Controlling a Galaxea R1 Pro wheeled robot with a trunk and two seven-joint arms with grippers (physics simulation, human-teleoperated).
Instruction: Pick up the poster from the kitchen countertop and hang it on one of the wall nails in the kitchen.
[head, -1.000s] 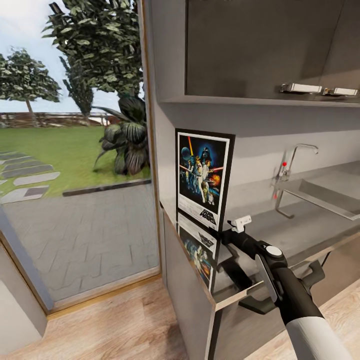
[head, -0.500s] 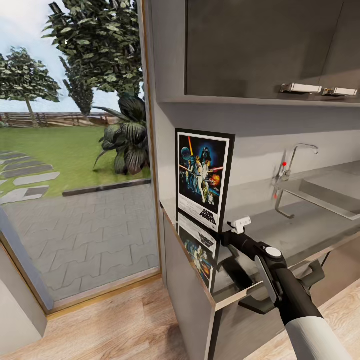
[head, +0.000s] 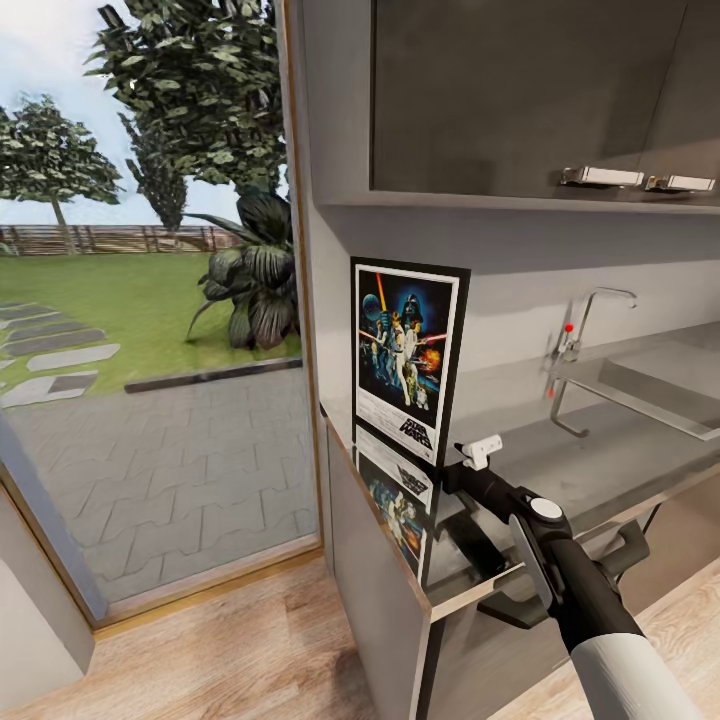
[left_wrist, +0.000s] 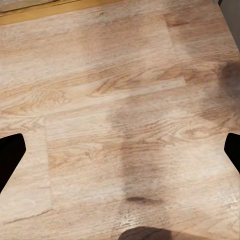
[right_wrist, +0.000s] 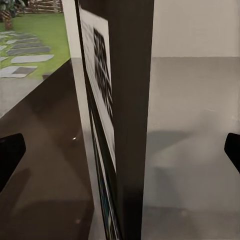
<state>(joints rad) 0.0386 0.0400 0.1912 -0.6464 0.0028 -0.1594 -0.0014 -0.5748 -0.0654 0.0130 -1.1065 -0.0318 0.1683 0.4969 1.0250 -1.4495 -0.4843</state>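
Two dark fingertips (right_wrist: 11, 156) of the right gripper (right_wrist: 120, 155) sit at opposite edges of the right wrist view, spread wide, with the poster (right_wrist: 122, 115) seen edge-on between them and touched by neither. In the head view the right gripper (head: 478, 452) hovers just beside the poster's (head: 407, 357) lower right corner, low over the table (head: 600, 455) (the glossy grey kitchen countertop). The poster stands upright on the table near its left end, edge-on to the light grey wall (head: 520, 280), its artwork mirrored in the shiny slab below it. Farther right along the table are the built-in sink (head: 655, 395) and a thin metal faucet (head: 590, 330); dark upper cabinets (head: 520, 95) hang above. To the left a tall glass opening shows lawn (head: 110, 300), paving and trees.

The left gripper (left_wrist: 120, 155) is likewise spread wide, its fingertips (left_wrist: 10, 155) at the edges of the left wrist view, holding nothing over the wooden floor (left_wrist: 120, 100).
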